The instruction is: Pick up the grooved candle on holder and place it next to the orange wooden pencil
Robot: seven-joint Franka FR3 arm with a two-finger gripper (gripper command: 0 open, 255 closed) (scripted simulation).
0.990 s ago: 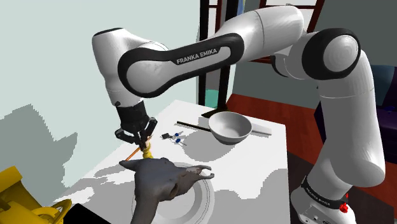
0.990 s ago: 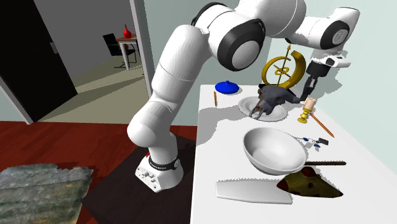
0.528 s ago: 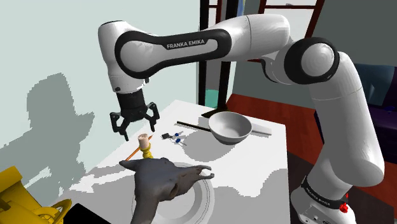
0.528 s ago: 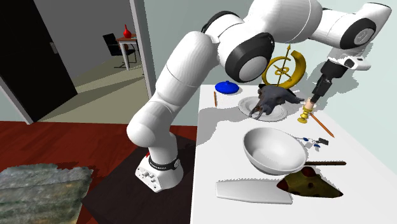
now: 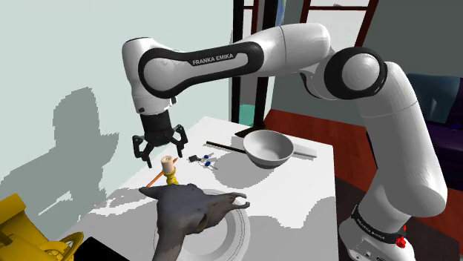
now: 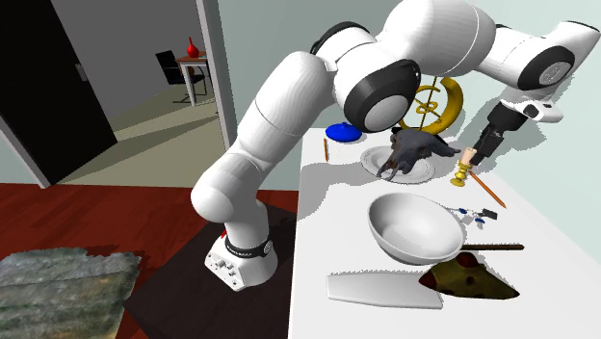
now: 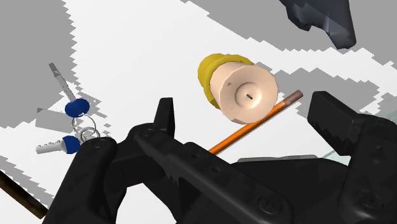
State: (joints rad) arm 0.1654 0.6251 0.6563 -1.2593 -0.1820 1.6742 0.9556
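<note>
- Left of centre in the shoulder view, the pincer [image 5: 158, 152] hangs released, fingers spread wide, just above the candle [image 5: 170, 164] and not touching it.
- Candle stands upright on its yellow holder on the white surface [image 5: 297, 185], just beside the orange pencil [image 5: 153, 179].
- Keys [image 5: 202, 159] lie nearby, toward the frame's right.

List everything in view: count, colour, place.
table: 1, white
candle on holder: 1, peach on yellow, beside pencil
pencil: 1, orange, by holder
keys: 2, blue heads, between candle and bowl
bowl: 1, grey, beside keys
plate: 1, white, under figure
figure: 1, dark grey, on plate
cleaver: 1, grey, beside wedge
wedge: 1, yellow-brown, table end
stick: 1, dark brown, by wedge
dome: 1, blue, beside plate
ornament: 1, gold, behind plate
arm: 1, white, dark joints
pincer: 1, black, open above candle
</note>
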